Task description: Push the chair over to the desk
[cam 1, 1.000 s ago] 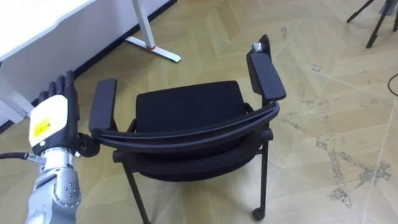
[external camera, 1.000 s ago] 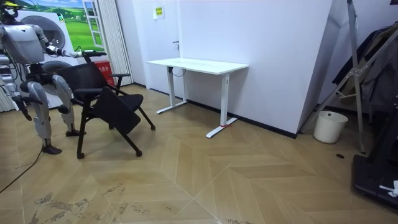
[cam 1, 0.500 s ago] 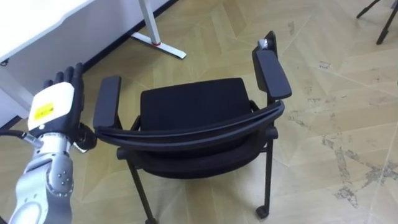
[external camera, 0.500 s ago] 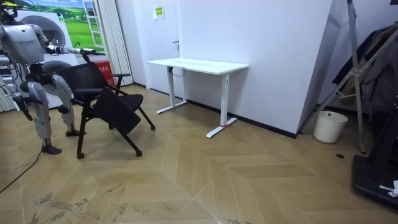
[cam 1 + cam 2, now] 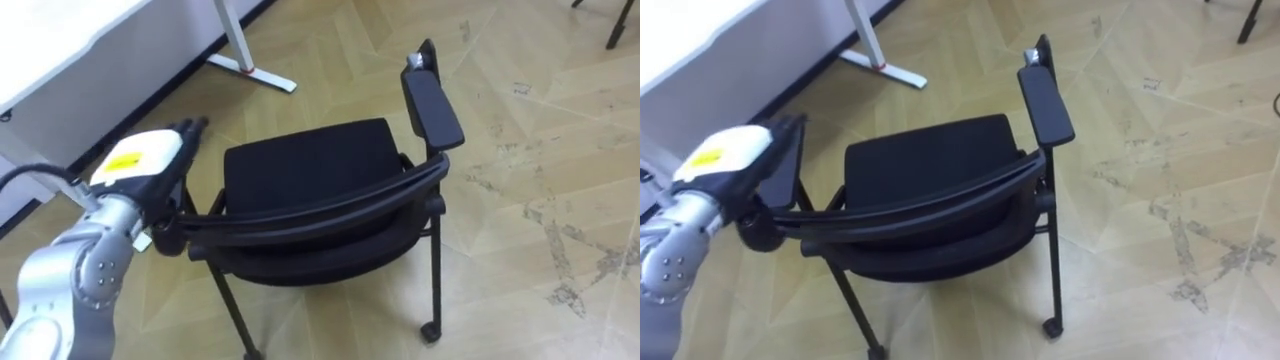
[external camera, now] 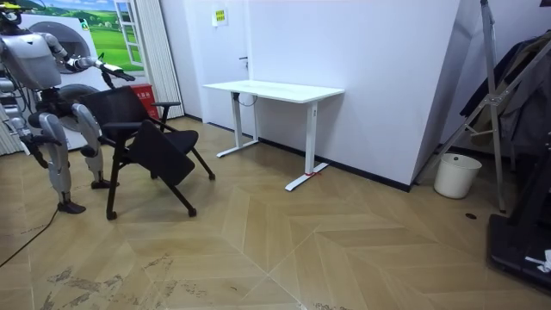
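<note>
Black chair (image 5: 305, 165) stood on wood floor (image 5: 520, 120) near white desk (image 5: 60, 40). My left hand (image 5: 145, 165) moved, fingers straight, above left armrest (image 5: 792, 170); right hand (image 6: 34, 151): cannot tell. Judged light, stiff, castered: push at backrest rail (image 5: 320, 205).

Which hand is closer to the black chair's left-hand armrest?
Left. The left hand is spread open over the black padded armrest; the right hand hangs beside the robot's thigh, back from the black metal-framed chair.
</note>
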`<state>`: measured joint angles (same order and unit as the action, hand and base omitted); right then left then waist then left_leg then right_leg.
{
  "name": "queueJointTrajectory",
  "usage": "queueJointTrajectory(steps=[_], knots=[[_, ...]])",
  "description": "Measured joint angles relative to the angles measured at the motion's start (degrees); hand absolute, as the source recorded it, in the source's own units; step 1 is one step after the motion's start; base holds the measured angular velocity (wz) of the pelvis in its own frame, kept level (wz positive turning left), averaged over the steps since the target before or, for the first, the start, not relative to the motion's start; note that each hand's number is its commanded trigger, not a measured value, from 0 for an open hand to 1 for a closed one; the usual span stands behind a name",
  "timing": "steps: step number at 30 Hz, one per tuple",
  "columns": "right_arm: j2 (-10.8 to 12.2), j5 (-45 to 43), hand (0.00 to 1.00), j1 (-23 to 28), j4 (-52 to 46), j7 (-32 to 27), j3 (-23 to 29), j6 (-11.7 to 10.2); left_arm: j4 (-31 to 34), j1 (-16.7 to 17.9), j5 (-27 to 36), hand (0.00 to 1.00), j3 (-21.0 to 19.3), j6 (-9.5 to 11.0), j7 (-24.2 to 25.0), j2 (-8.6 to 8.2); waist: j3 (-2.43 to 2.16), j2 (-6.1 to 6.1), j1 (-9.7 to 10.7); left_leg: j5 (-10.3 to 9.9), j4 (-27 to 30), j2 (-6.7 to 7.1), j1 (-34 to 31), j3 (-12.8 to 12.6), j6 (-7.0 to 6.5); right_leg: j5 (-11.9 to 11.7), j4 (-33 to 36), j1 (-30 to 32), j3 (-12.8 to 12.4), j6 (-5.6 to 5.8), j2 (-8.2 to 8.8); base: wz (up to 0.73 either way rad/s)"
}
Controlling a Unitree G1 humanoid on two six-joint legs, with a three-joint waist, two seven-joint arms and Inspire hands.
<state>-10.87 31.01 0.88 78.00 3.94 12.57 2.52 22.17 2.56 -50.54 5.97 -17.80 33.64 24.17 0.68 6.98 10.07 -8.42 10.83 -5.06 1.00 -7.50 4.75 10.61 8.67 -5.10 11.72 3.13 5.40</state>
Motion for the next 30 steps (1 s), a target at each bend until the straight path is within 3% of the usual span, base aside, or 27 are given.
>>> queueJointTrajectory(steps=[5,9,14,16,20,26,30], knots=[[-0.2,0.0,0.00,-0.4,-0.1,0.0,0.1,0.0,0.4,-0.4,2.7,0.00,0.0,-0.6,6.2,1.93,-0.04,0.14,1.0,-0.1,0.1,-0.02,-0.2,0.0,-0.11,0.0,0.2,0.2,-0.1,-0.02,0.00,0.01],[-0.3,0.1,0.00,-0.2,0.8,0.0,0.1,0.0,0.4,-2.7,6.2,0.00,-0.2,-1.1,9.3,2.12,0.08,0.51,0.7,-0.3,0.7,-0.01,-0.5,0.2,-0.39,0.0,0.4,0.2,-0.3,-0.01,0.04,0.01],[-0.6,0.5,0.00,-0.2,1.4,0.0,0.4,0.0,1.4,-3.2,9.8,0.00,-0.2,-1.8,10.7,2.15,-0.50,1.49,0.9,-0.3,0.7,-0.01,-0.4,0.3,-0.39,0.0,0.4,0.2,-0.4,0.00,0.05,0.00],[-0.7,0.5,0.00,-0.2,2.0,0.0,0.7,0.1,2.4,-3.2,10.8,0.00,-0.2,-1.9,11.2,2.29,-0.52,1.71,0.9,-0.3,0.7,0.00,-0.3,0.3,-0.39,0.0,0.4,0.1,-0.3,-0.01,0.05,0.00],[-0.7,0.5,0.00,0.4,2.0,0.0,1.2,0.1,2.8,-4.3,14.5,0.00,-0.2,-2.3,12.3,3.96,-0.31,2.06,0.9,-0.3,0.4,0.00,0.0,0.3,-0.39,0.0,0.5,0.1,-0.4,0.00,0.07,-0.01],[-0.6,1.7,0.00,1.5,1.8,0.4,1.2,0.1,2.7,-4.8,14.8,0.00,-0.5,-3.4,13.8,3.99,0.61,0.82,0.6,-0.3,0.4,0.03,0.3,0.0,-0.39,0.3,1.0,0.3,-0.8,0.10,0.14,-0.02],[-0.6,2.4,0.00,1.6,1.8,0.3,1.2,0.1,2.6,-4.8,14.4,0.00,-0.5,-4.0,14.6,3.96,0.66,0.71,0.6,-0.3,0.5,0.03,0.0,-0.2,-0.39,0.4,1.4,1.1,-1.9,0.08,0.11,-0.10]])
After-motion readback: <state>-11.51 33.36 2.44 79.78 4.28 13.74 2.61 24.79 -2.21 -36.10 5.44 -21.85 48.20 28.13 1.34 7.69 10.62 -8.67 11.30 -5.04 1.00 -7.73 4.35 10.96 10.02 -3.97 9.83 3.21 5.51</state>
